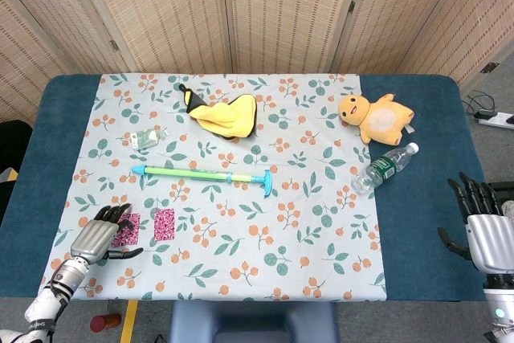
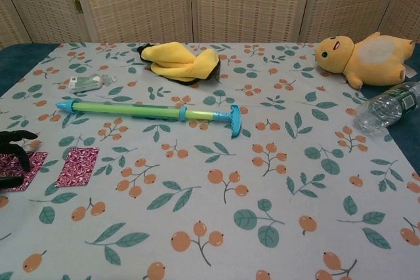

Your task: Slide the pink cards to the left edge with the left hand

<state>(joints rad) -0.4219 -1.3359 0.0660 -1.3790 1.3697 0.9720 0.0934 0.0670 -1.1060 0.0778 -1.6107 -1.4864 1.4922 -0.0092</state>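
1. Pink cards: two flat patterned pieces at the near left of the bench. One card (image 1: 126, 230) lies under my left hand (image 1: 98, 235); the other card (image 1: 164, 223) lies free just to its right.
2. Handling: judged thin, light, and hard to pinch, so press flat and drag.
3. Left hand: fingertips pressed on the card, not clamped.
4. Right hand (image 1: 484, 233): fingers apart, empty.
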